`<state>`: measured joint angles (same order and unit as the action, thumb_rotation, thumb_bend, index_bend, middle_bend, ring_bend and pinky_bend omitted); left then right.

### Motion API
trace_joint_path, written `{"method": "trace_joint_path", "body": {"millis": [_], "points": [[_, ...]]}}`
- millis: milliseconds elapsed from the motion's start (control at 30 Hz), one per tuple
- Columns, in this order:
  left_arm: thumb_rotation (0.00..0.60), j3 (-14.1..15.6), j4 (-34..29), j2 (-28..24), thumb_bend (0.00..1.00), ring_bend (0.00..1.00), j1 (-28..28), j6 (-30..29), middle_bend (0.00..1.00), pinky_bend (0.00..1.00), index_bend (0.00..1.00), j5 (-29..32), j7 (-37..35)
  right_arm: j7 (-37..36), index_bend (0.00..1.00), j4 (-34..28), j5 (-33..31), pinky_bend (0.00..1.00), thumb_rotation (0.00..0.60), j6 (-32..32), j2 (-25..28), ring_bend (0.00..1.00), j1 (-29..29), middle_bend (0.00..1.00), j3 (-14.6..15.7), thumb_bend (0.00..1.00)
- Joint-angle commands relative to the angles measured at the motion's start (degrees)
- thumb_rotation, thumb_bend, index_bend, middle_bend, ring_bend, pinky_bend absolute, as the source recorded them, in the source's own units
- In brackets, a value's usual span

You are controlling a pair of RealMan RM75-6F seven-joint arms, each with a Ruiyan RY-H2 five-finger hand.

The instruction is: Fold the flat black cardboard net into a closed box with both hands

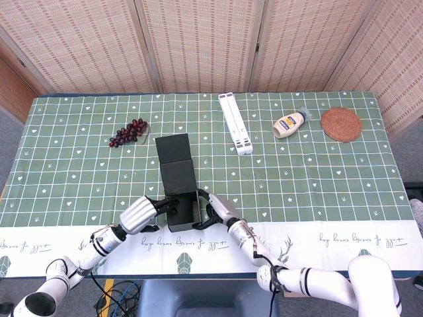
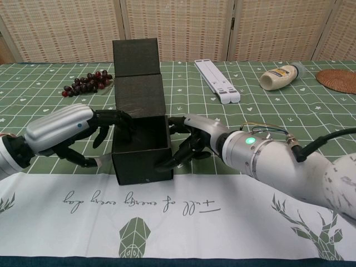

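Bracing the half-formed box from both sides, the two hands meet at the near edge of the surface. The left hand lies low beside the box's left wall, its dark fingers reaching over the top rim of that wall, touching the cardboard; whether they pinch it cannot be told. The right hand comes in from the opposite side, fingers curled and spread against the right wall, with fingertips pressed near the lower front corner and others up by the rim. Neither hand closes fully around the cardboard; the left reaches fingers inside the box, the right presses on it from outside.

Between them stands the black cardboard box, its four walls upright and its top open, sitting on the green checked cloth just behind the white printed border. From its back wall the remaining flap of the net rises and leans away, two panels in a row; from the head view that strip lies stretched out behind the box toward the middle of the surface, angled slightly left.

Farther out, a bunch of dark grapes lies to the left of the flap's far end. A white folded stand lies to the right, well apart from the box. Beyond it a squeeze bottle rests on its side, and a round woven coaster sits near the far right corner.
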<state>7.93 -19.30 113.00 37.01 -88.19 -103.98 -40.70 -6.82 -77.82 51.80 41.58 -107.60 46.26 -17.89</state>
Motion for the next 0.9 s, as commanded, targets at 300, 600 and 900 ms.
{"method": "trace_joint_path", "body": {"millis": [300,600,900], "points": [[0.6,2.07,-0.11,-0.75,0.08,0.65,1.55,0.5,0.27,0.88,0.43,-1.25,2.39,-0.05,0.23,-1.43,1.4,1.0,0.6,0.45,0.76,0.8,-0.57,0.35,0.64,0.47],[0.6,3.62,0.16,-0.72,0.08,0.66,2.84,-0.31,0.39,0.88,0.55,-2.57,3.46,-0.69,0.23,-2.55,2.06,1.0,0.6,0.63,1.1,0.8,-0.98,0.35,0.73,0.47],[0.6,4.06,0.48,-0.26,0.08,0.67,3.07,-0.51,0.48,0.88,0.62,-2.44,3.48,-0.89,0.23,-2.73,2.49,1.0,0.6,0.97,0.88,0.8,-1.07,0.35,0.8,0.47]]}}
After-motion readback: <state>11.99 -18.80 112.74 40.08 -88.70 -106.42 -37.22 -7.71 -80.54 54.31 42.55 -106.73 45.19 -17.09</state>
